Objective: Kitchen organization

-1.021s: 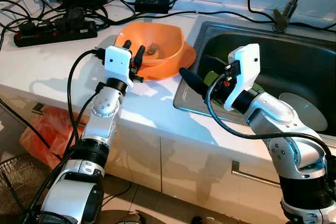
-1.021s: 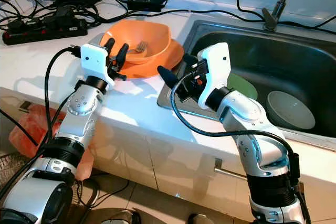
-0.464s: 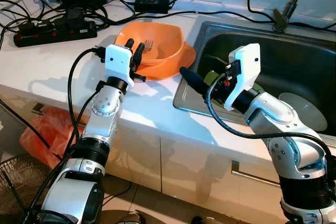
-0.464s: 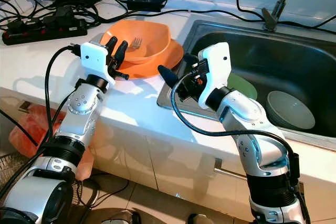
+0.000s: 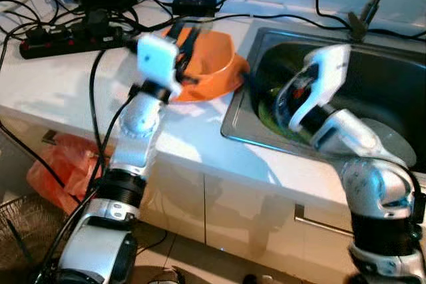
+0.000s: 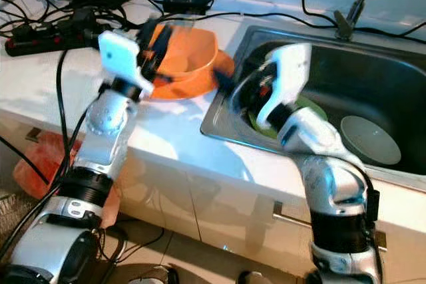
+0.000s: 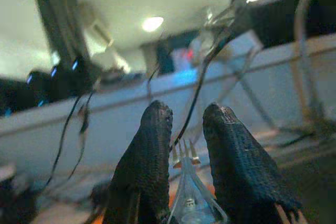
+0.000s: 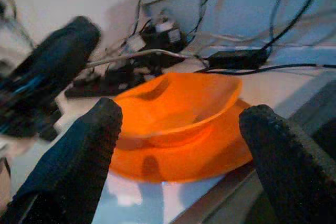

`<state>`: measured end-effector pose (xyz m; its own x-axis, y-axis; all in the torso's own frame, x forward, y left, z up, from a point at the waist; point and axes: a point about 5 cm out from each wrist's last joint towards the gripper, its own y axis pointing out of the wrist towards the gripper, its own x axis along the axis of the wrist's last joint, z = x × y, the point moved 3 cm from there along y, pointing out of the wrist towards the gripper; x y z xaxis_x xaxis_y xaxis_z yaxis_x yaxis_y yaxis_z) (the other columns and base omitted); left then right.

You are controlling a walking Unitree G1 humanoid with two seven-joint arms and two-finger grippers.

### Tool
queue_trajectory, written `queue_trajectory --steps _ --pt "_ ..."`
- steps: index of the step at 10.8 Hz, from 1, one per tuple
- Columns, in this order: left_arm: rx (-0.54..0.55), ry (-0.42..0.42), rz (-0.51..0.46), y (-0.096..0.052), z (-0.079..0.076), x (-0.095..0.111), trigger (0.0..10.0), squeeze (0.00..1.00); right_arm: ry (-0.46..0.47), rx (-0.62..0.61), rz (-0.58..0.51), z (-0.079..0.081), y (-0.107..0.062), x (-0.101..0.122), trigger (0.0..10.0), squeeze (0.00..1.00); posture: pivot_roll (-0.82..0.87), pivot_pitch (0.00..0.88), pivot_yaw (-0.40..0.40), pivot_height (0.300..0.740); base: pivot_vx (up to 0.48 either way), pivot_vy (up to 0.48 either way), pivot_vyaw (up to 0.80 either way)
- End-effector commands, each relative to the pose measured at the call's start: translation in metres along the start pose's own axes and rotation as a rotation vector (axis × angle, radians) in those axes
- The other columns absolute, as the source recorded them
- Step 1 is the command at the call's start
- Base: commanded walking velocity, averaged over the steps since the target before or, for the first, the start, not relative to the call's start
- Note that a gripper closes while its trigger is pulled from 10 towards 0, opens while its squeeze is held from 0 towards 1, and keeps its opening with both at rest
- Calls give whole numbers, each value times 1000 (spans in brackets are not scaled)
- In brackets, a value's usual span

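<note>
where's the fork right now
The fork is held between the fingers of the left tool, raised over the orange bowl on the counter, just left of the sink.

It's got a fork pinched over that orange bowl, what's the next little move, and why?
Probably carry the fork toward the sink. The left gripper holds it above the orange bowl, and other dishes lie in the sink, while the right gripper hangs open beside the bowl.
</note>
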<state>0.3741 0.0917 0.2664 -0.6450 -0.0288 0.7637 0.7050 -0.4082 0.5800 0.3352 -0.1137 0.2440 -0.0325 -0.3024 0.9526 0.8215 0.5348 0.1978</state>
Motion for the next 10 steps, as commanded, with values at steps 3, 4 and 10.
queue_trajectory --steps 3,4,10 --pt "-143 -8 -104 2 -33 24 0 0 249 -60 -75 -16 0 12 10000 0 3 88 28 740 0 0 0" --pt "-209 -56 -117 -2 -52 25 0 0 438 -96 -139 -29 0 21 10000 0 -2 89 28 740 0 0 0" --pt "-331 -156 -168 -8 -81 43 0 0 599 -112 -105 -36 -1 15 10000 0 -2 99 28 740 0 0 0"
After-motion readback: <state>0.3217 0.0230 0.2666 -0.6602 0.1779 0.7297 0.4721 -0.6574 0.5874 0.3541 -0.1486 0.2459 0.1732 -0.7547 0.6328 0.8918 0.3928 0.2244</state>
